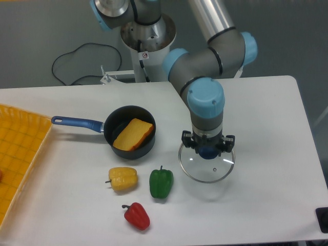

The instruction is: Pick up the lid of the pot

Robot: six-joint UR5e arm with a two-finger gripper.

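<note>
A glass pot lid (206, 165) with a metal rim is held up above the white table, right of centre. My gripper (208, 151) points straight down over the lid's middle, where its blue knob shows between the fingers. The fingertips are closed on the knob.
A black saucepan (129, 131) with a blue handle holds a yellow slab, left of the lid. A yellow pepper (123, 178), a green pepper (161, 183) and a red pepper (137, 216) lie in front of it. A yellow tray (18, 159) sits at the left edge.
</note>
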